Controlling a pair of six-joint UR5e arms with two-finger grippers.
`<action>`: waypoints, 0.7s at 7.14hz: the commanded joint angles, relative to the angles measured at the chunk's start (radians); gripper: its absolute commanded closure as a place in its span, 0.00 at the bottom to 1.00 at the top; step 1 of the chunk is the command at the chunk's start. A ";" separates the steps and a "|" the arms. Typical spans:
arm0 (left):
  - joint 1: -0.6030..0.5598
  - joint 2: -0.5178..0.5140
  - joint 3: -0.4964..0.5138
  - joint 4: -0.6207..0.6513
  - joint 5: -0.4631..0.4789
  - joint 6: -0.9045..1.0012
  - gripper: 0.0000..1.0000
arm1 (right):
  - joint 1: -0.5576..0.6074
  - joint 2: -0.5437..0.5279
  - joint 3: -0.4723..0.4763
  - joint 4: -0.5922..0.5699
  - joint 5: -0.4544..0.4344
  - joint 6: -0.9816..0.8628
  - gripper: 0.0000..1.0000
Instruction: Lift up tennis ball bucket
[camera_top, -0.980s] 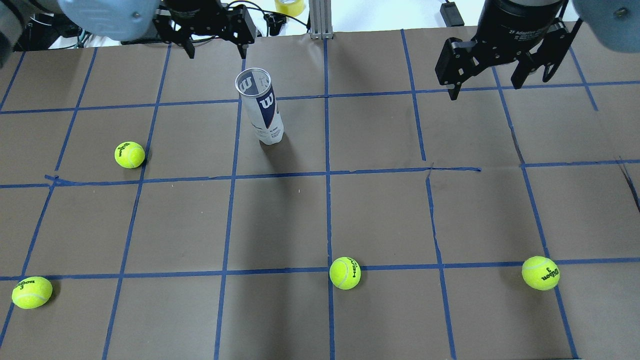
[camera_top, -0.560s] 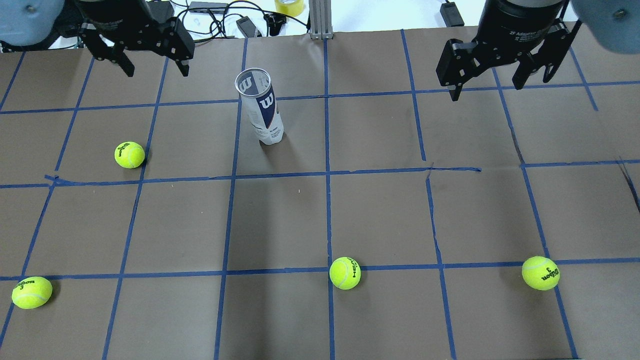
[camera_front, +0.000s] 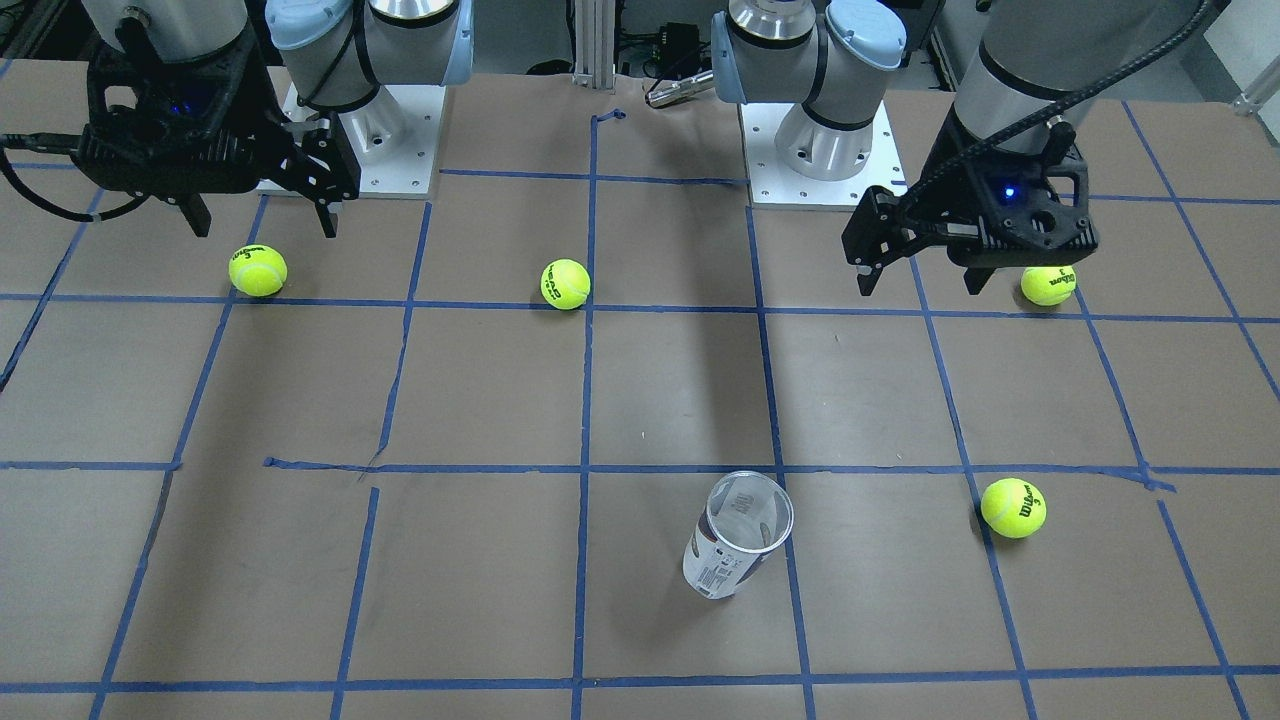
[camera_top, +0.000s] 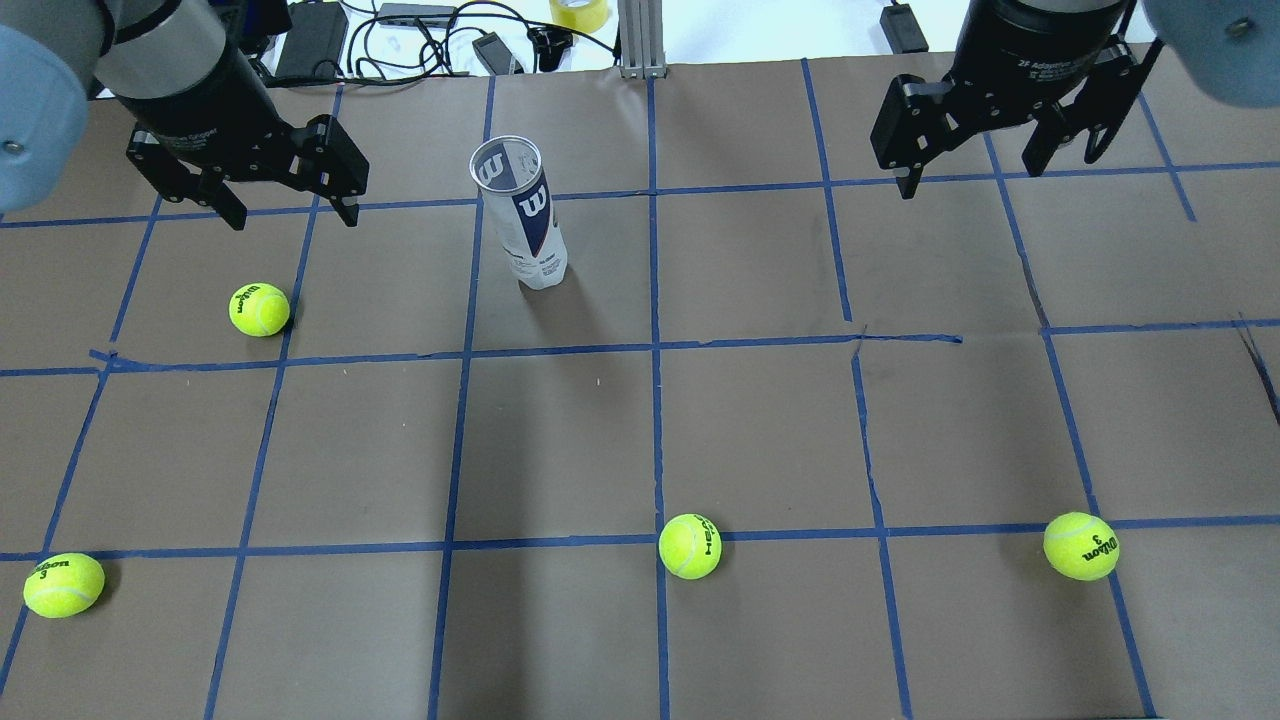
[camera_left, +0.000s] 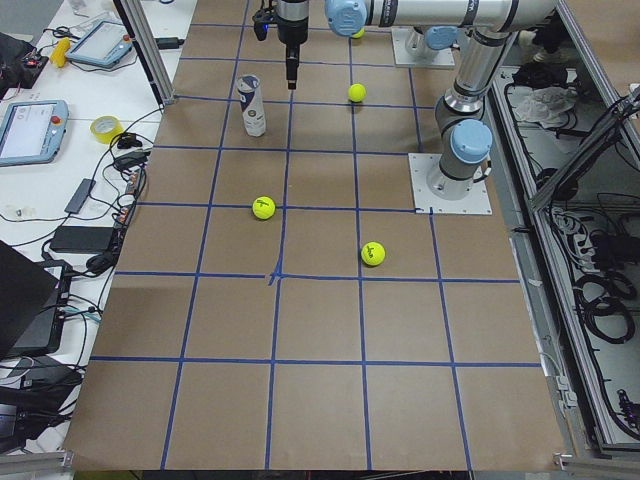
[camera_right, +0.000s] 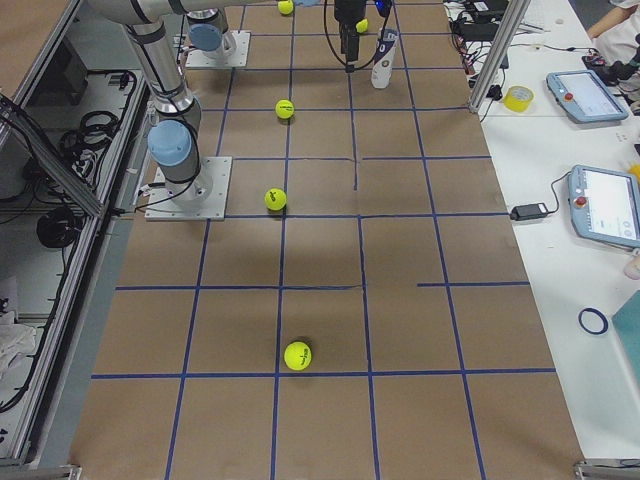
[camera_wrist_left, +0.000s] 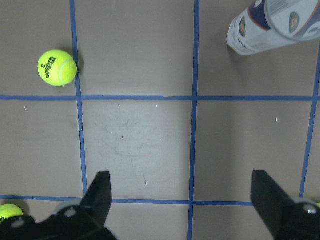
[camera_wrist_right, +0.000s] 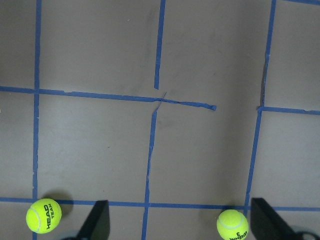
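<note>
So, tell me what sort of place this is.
Most likely a robotics lab or test cell: two robot arms bolted to a paper-covered table taped into a blue grid, with teach pendants and cables on the side bench.

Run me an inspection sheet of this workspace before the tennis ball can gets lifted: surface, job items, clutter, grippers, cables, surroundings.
Surface: table covered in brown paper with a blue tape grid.
Job's things: tennis ball bucket upright on the table, no ball seen inside, nothing touching it.
Clutter: five loose tennis balls, all apart from the bucket.
Grippers: left gripper open and empty, the nearer one to the bucket; right gripper open and empty, farther off.
Cables: cables on the white bench past the table's far edge.
Surroundings: yellow tape roll and teach pendants on the bench.
</note>
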 joint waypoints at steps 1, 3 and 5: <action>0.006 0.004 -0.016 0.010 -0.008 0.033 0.00 | -0.002 0.005 0.001 -0.087 0.004 0.008 0.00; 0.008 0.006 -0.019 0.012 -0.018 0.058 0.00 | -0.004 0.005 0.001 -0.085 0.057 0.018 0.02; 0.016 0.018 -0.022 -0.002 -0.069 0.044 0.00 | -0.007 0.005 0.001 -0.075 0.059 0.086 0.02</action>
